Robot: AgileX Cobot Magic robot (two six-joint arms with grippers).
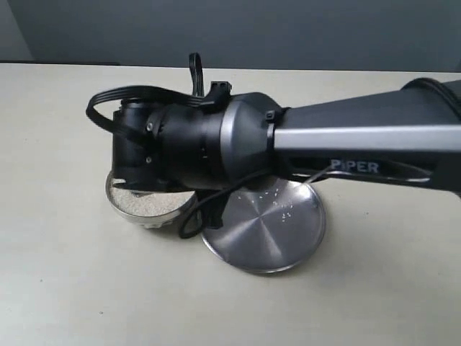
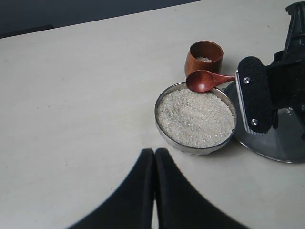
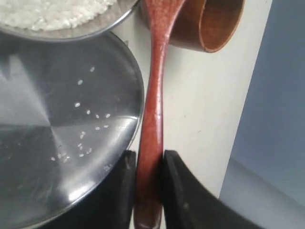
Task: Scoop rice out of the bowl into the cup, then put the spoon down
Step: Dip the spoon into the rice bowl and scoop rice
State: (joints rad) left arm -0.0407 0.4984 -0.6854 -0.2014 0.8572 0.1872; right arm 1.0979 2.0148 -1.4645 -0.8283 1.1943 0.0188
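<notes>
Right hand clamps the handle of the one spoon, whose empty oval end hangs over the rim of the one bowl, full of rice, just beside the one cup. One plate carries stray grains. Left hand is pressed together, empty, over the pale worktop; dark wall behind

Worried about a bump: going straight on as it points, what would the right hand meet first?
Probably the bowl, just ahead of the right hand holding the spoon, or the cup beside it; heights are unclear.
</notes>
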